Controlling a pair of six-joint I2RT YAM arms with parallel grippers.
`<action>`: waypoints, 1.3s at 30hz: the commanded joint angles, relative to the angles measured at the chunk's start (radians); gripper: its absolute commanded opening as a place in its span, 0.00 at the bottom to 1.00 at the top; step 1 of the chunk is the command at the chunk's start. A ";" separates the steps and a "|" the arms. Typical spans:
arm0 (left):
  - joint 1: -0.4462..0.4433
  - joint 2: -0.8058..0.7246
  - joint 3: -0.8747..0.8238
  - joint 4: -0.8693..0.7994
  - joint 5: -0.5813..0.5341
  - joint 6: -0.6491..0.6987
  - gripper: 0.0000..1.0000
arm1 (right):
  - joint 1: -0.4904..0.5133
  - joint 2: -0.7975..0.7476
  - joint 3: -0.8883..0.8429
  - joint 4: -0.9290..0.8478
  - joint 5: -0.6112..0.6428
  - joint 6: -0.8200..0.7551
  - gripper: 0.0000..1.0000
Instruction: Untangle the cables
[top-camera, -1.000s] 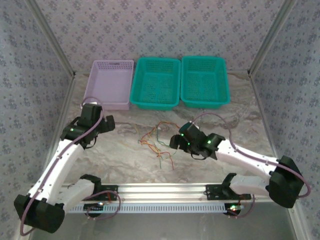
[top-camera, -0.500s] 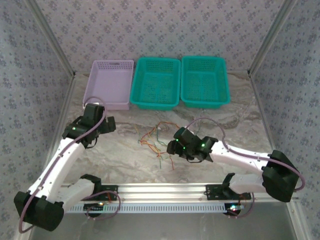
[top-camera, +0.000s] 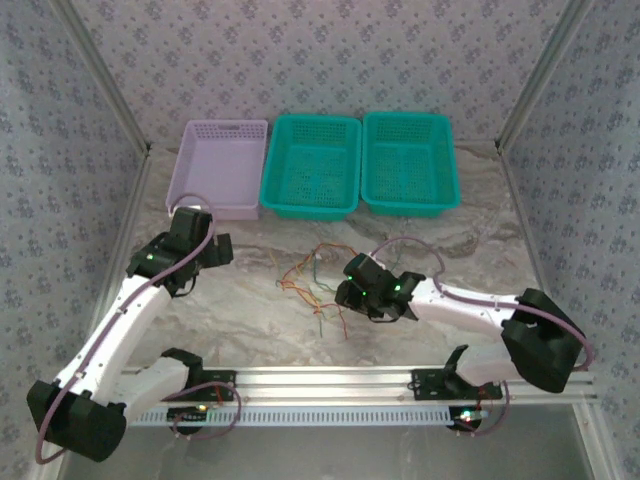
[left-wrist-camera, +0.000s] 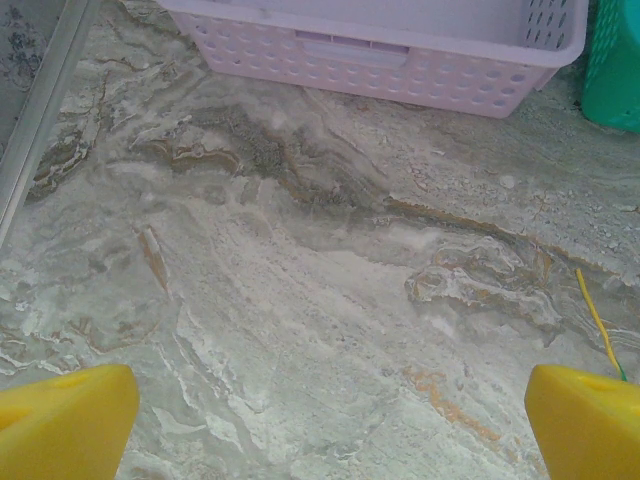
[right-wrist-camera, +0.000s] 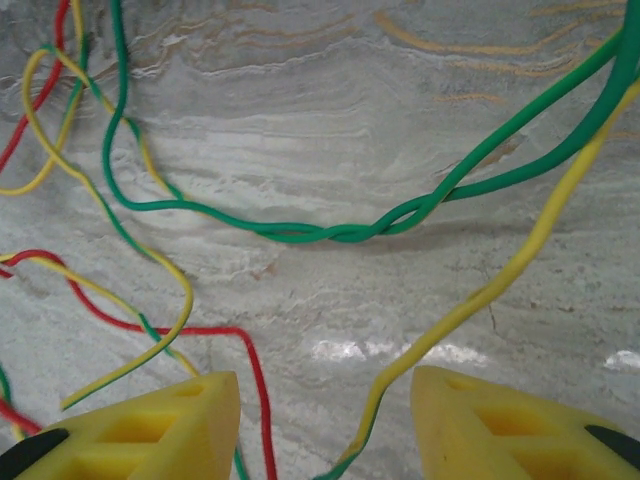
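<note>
Where the marbled table (top-camera: 240, 320) lay bare between the two arms, the cables (top-camera: 312, 282) sat in a loose tangle, in front of the middle teal basket (top-camera: 311, 165) and well apart from it. They were very thin wires in yellow-orange, red and green, looping and crossing one another. Seen from the right wrist, a green strand (right-wrist-camera: 330, 233) was twisted with another green one into a short braid, a yellow strand (right-wrist-camera: 500, 282) slanted down between the fingers, and a red strand (right-wrist-camera: 262, 400) curved down beside one yellow pad. The right gripper (right-wrist-camera: 325, 425) stood at the tangle's right edge, its jaws part-way apart astride those strands and pinching none. The left gripper (left-wrist-camera: 328, 420) hung spread wide over bare table near the lilac basket (left-wrist-camera: 380, 60), with one yellow wire end (left-wrist-camera: 598, 320) near a fingertip.
</note>
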 joint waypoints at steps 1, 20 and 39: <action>-0.007 -0.001 0.036 -0.029 -0.021 0.017 1.00 | -0.006 0.033 -0.018 0.024 -0.016 0.016 0.49; -0.009 0.002 0.036 -0.032 -0.024 0.018 1.00 | -0.009 0.091 0.021 0.060 -0.028 -0.005 0.18; -0.012 0.002 0.039 -0.037 -0.018 0.021 1.00 | -0.007 0.102 0.112 -0.013 -0.004 -0.049 0.00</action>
